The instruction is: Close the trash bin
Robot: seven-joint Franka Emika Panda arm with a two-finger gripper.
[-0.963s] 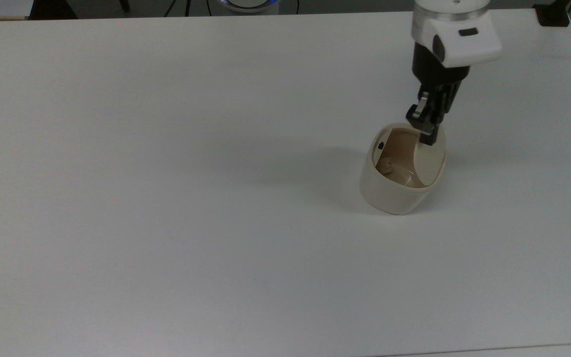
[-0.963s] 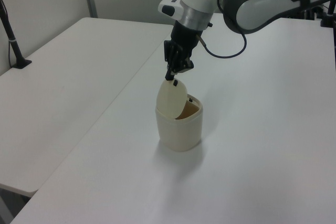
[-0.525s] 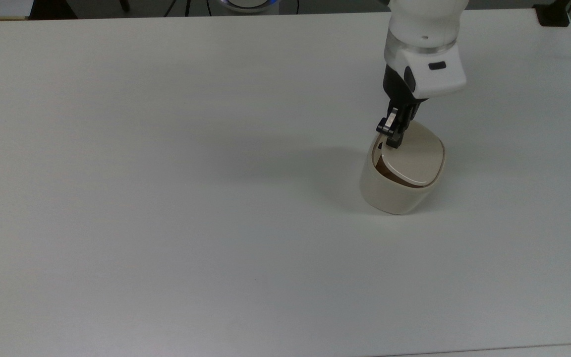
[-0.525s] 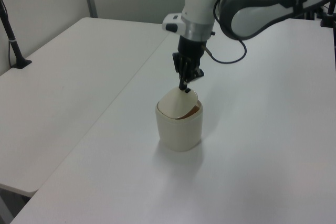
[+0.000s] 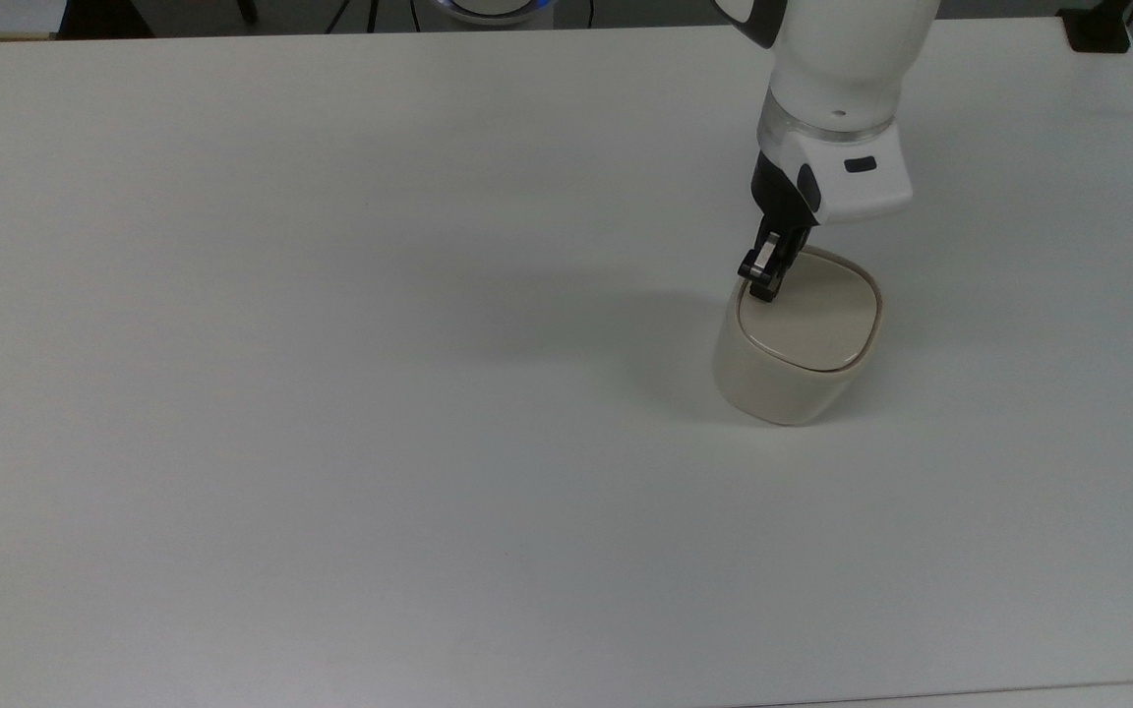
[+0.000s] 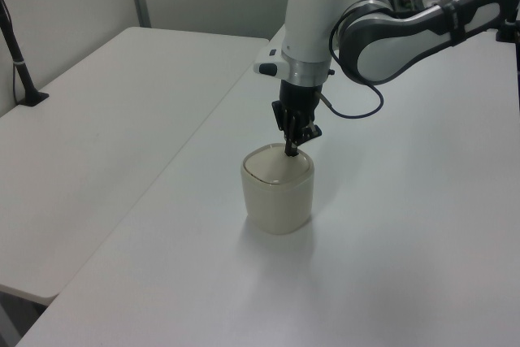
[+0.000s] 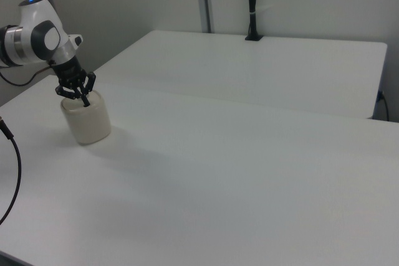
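Your hand point(image 5: 761, 285) is pressing its fingers, drawn together, on the lid's edge. The trash bin point(image 5: 795, 369), cream-beige and rounded-square, is standing upright with its lid lying flat and flush, toward the top view's right on the white counter point(image 5: 330, 393).

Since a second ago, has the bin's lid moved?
Yes. The lid swung down from upright to flat on the trash bin, whose body stayed put.

Trash bin point(image 5: 791, 379) smooth matt cream plastic; table point(image 5: 330, 393) matt white; arm shell point(image 5: 837, 59) glossy white plastic
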